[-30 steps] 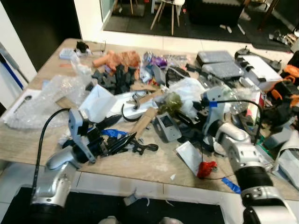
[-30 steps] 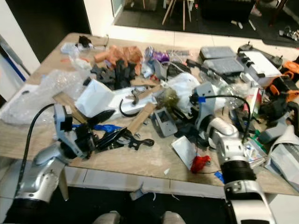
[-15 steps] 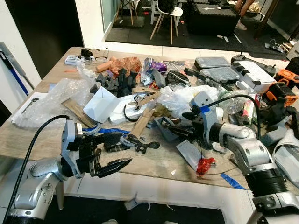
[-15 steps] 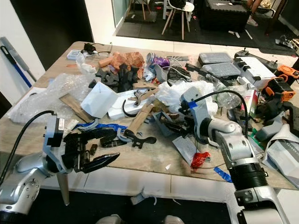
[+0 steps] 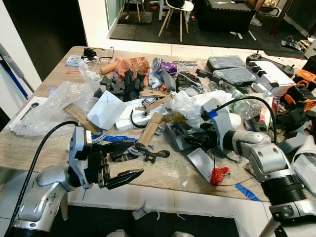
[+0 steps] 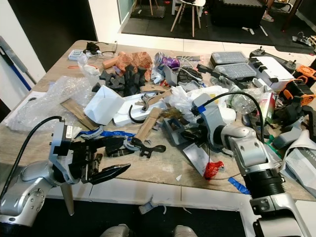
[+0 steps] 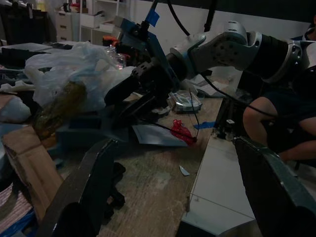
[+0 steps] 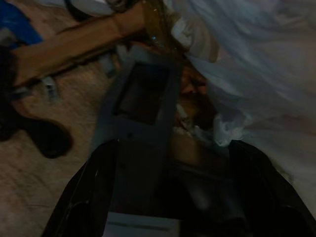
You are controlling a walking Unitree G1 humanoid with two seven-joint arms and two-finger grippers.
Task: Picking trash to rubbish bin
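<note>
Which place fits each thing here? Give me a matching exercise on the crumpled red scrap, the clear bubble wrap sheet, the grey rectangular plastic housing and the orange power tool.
Things:
1. crumpled red scrap
2. clear bubble wrap sheet
3. grey rectangular plastic housing
4. orange power tool

Places:
A. far right edge of the wooden table
B. directly ahead of the right gripper, mid-table
C. left side of the table
D. near the front edge, below the right arm

Pairs: 1-D, 2-C, 3-B, 4-A
</note>
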